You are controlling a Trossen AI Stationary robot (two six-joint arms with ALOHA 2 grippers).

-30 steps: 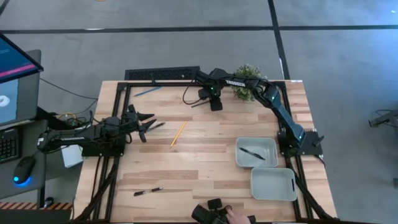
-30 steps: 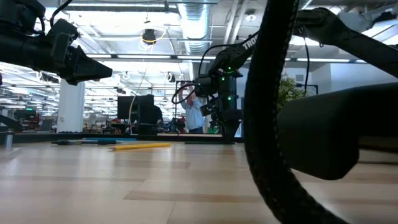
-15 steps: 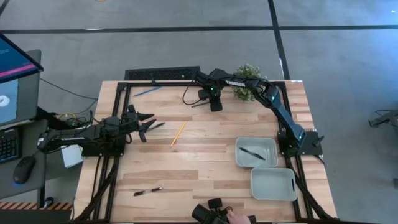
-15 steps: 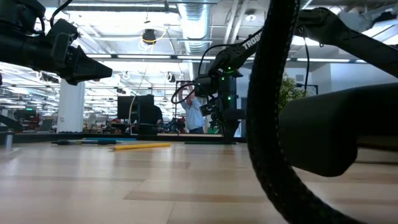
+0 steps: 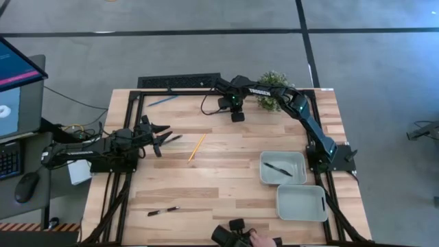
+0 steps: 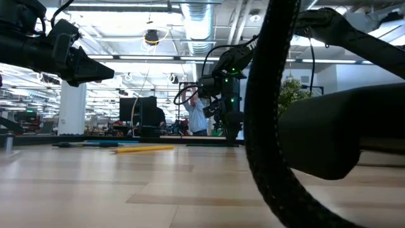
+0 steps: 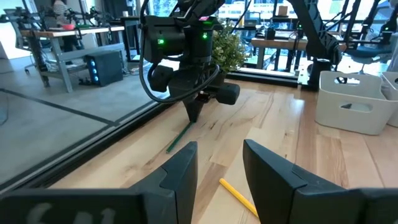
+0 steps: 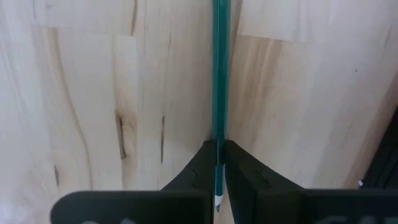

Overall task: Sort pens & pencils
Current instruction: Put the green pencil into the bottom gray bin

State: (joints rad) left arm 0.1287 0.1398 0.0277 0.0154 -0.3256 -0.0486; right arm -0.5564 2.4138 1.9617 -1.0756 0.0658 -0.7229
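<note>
My right gripper (image 5: 236, 116) stands near the table's far edge, shut on a teal-green stick (image 7: 179, 137) that shows in both wrist views. My left gripper (image 5: 163, 137) hovers open at the table's left, above a dark pen (image 5: 173, 139). The yellow pencil (image 5: 197, 146) lies flat just right of it and also shows in the low view (image 6: 144, 149). The blue pencil (image 5: 162, 101) lies at the far left. Another pen (image 5: 162, 211) lies near the near edge. A third pen (image 5: 278, 169) rests in the upper grey tray. My right gripper pinches the teal-green stick between its two fingers (image 8: 239, 165), close to the stick's white-tipped end (image 8: 216, 186). The fingers come from above, pointing down, and stand across the stick. The rest of the stick (image 8: 219, 68) runs away from the fingers along the table top.
Two grey trays sit at the right: the upper one (image 5: 264, 161) and a second one (image 5: 302, 204) nearer. A small plant (image 5: 273, 89) stands behind the right gripper. A dark strip (image 5: 178, 81) lines the far edge. A person's hand (image 5: 260, 239) with dark gear is at the near edge.
The right arm has shifted slightly; in the low view its cable in the foreground has swung a little to the left. The left arm and the loose pens and pencils have kept still.
</note>
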